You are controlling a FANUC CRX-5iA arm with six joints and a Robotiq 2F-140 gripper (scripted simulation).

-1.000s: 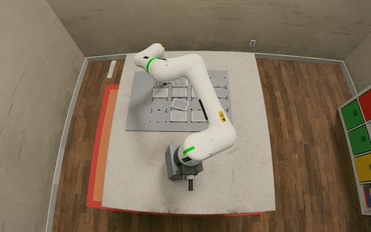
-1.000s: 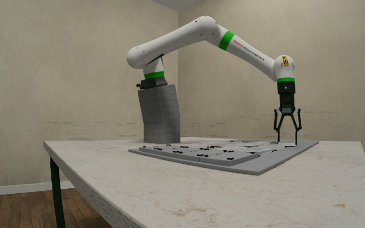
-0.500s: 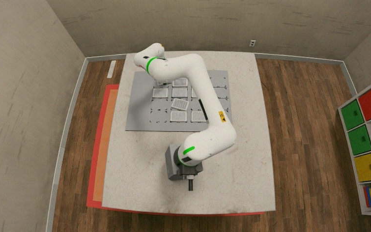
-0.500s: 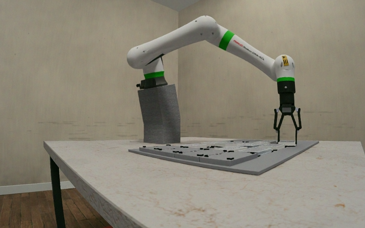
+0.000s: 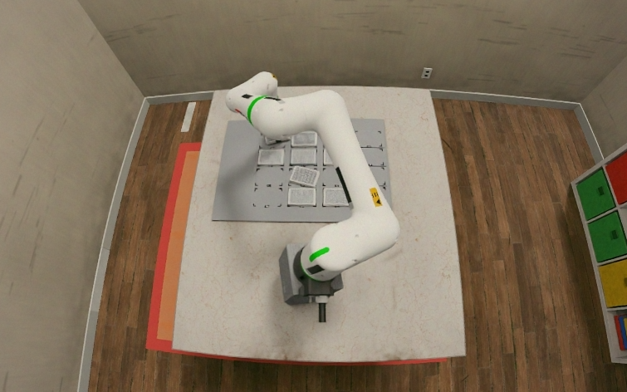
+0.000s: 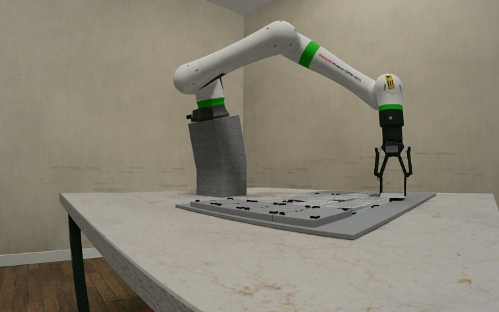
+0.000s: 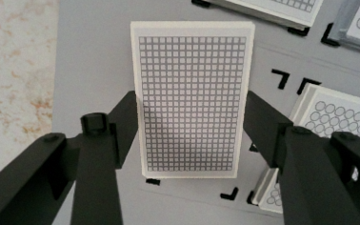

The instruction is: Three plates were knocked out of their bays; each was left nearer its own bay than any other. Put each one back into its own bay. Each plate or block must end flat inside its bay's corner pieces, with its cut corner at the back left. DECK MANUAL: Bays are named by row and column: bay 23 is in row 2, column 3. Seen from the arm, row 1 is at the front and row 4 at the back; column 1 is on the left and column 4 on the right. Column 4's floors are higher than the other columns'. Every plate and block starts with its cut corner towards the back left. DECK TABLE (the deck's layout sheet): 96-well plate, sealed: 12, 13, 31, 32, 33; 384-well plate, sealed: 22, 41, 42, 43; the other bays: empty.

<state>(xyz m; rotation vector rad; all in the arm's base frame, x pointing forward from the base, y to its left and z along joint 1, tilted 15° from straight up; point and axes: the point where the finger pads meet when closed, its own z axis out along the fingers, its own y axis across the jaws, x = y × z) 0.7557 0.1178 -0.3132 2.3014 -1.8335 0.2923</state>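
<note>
My gripper (image 6: pixel 392 192) (image 7: pixel 190 107) is shut on a 384-well plate (image 6: pixel 392 195) (image 7: pixel 190 100) at bay 41, back left. The fingers press its two long sides. The plate sits low over the deck, turned relative to the corner pieces in the wrist view; whether it touches the floor is unclear. In the top view the wrist hides most of it. A plate in row 2, column 2 (image 5: pixel 304 176) lies skewed. The bay 42 plate (image 5: pixel 303 139) (image 7: pixel 287 11) and bay 31 plate (image 5: pixel 271 156) (image 7: pixel 345 114) stand beside the held one. Column 3 is partly hidden by the arm.
The bay 32 plate (image 5: pixel 302 156) stands in row 3. The front row holds the bay 12 plate (image 5: pixel 301 196) and bay 13 plate (image 5: pixel 335 196). The arm (image 5: pixel 350 155) hangs over columns 3 and 4. The raised column 4 floors (image 6: pixel 309 217) show in the exterior view.
</note>
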